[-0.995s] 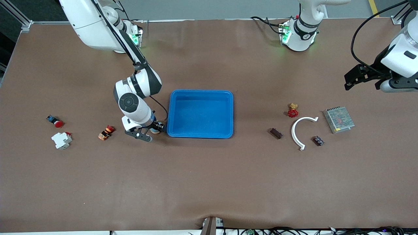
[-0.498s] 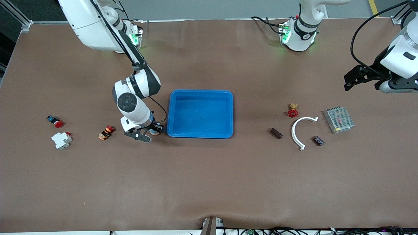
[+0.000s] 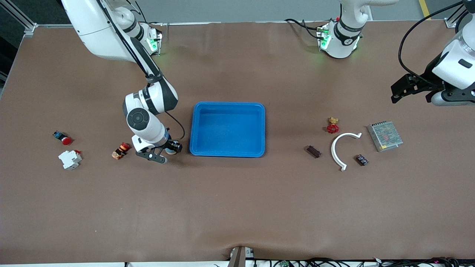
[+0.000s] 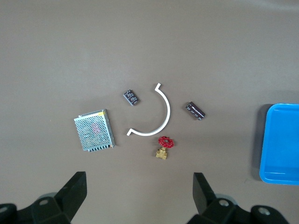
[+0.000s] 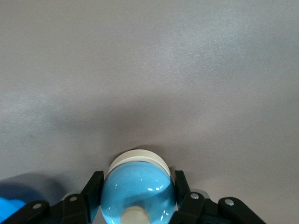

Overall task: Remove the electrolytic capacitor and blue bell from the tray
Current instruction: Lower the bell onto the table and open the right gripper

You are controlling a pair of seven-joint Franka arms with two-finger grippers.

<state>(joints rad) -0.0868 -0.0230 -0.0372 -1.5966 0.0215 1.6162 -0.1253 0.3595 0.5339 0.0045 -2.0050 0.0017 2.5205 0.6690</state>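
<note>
Probably a robotics lab, brown-covered table (image 3: 237, 207), two fixed white arms, scattered electrical parts, cables

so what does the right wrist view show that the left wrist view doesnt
Only the right wrist view shows the blue bell clamped between the right gripper fingers, low over bare table.

Only the left wrist view shows the open left gripper high over the capacitor, white curved piece, red valve, mesh box and small dark part.

Both share the brown table and a bit of the blue tray.

Non-task bits — white arc (image 3: 341, 148), mesh box (image 3: 385, 136), red valve (image 3: 333, 126), white breaker (image 3: 69, 159), red pushbutton (image 3: 62, 138).
</note>
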